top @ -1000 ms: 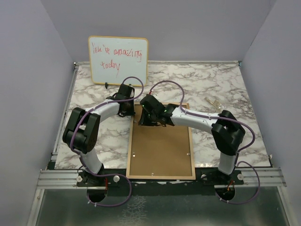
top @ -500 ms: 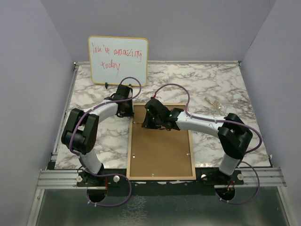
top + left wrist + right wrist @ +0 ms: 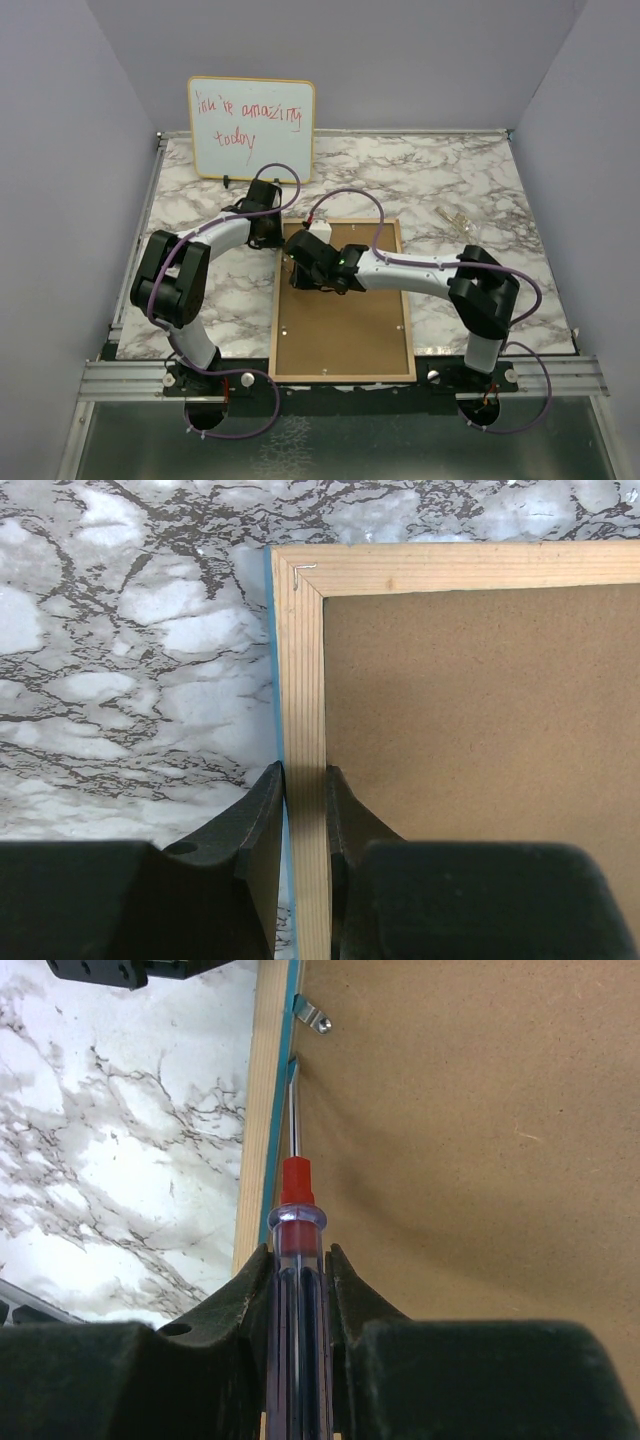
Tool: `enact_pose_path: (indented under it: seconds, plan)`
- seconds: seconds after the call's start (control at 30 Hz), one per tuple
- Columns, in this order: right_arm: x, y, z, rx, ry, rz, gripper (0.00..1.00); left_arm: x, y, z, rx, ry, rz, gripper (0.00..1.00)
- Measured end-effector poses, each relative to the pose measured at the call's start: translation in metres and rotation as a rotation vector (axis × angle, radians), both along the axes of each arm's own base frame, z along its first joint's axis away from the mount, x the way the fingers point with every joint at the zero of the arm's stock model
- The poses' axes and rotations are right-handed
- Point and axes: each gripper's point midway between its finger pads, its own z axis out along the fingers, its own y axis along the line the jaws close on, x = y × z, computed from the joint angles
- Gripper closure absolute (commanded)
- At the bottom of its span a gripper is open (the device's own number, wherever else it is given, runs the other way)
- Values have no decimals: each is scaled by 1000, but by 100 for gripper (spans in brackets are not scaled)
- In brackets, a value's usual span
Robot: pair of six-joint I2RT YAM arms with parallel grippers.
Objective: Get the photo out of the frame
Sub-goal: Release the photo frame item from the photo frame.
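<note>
1. The frame (image 3: 343,377) lies face down on the marble desk (image 3: 450,180). Its near rim is at the middle of the desk's near edge, and its far end reaches about the desk's centre.
2. The brown backing board (image 3: 345,325) faces up inside the pale wood rim. A thin line of blue shows along the frame's outer left side.
3. The photo is hidden under the board and cannot be seen.
4. The left tool (image 3: 305,775) is pinching the frame's left rim, a little short of the frame's far-left corner. One finger is on the desk side of the rim and the other is on the board side. A small staple (image 3: 305,570) sits in that corner's joint.
5. The right tool (image 3: 297,1255) is pressed together on a screwdriver (image 3: 296,1185) with a clear handle and a red collar.
6. The screwdriver's thin shaft points along the seam between the left rim and the board. Its tip is at that seam, just short of a small metal clip (image 3: 313,1015).
7. From above, the two tools are close together at the frame's far-left part, with the right arm reaching across the board.
8. A whiteboard (image 3: 252,128) with red handwriting stands at the desk's far-left corner, well apart from the frame.
</note>
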Motion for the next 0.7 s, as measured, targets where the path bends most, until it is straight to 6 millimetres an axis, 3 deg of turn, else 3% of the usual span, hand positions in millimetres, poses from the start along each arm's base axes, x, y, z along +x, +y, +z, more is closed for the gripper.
enact_pose_path:
  seconds: [0.7]
  plan:
    - [11, 8, -7, -37, -33, -28, 100, 3, 4, 0, 3, -7, 9, 100]
